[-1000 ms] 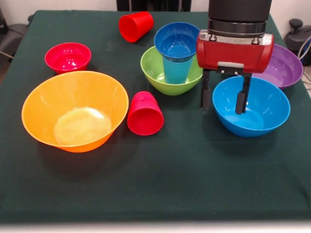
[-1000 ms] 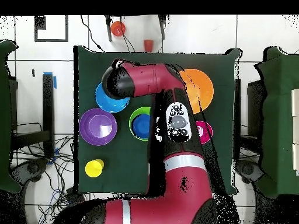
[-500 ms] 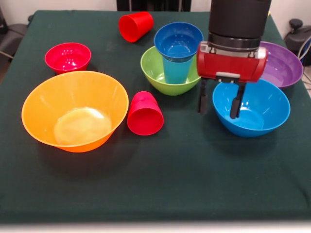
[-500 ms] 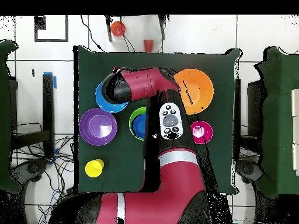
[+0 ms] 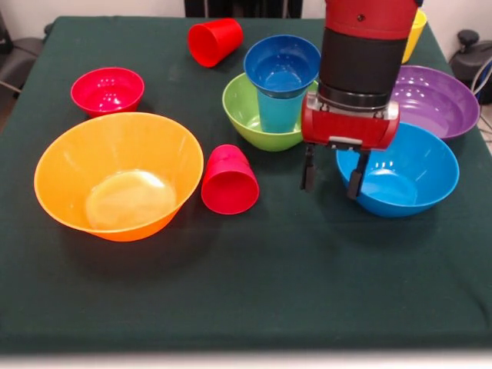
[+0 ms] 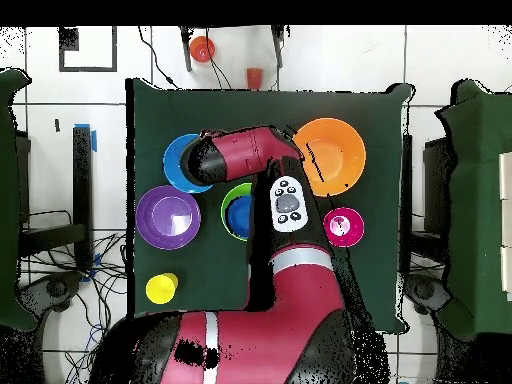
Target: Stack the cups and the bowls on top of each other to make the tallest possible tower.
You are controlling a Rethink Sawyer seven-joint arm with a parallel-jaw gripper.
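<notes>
Two fingers (image 5: 354,177) (spread, empty) straddle medium blue bowl (image 5: 407,173) rim.

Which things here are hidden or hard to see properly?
- Yellow cup, front view: mostly behind the arm.
- Purple bowl, front view: left part behind the arm.
- Two red cups, overhead view: under the arm.
- Light blue cup, overhead view: under the dark blue bowl.

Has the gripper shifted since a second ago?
Yes. The gripper slid left in the front view, still straddling the medium blue bowl's left rim.
</notes>
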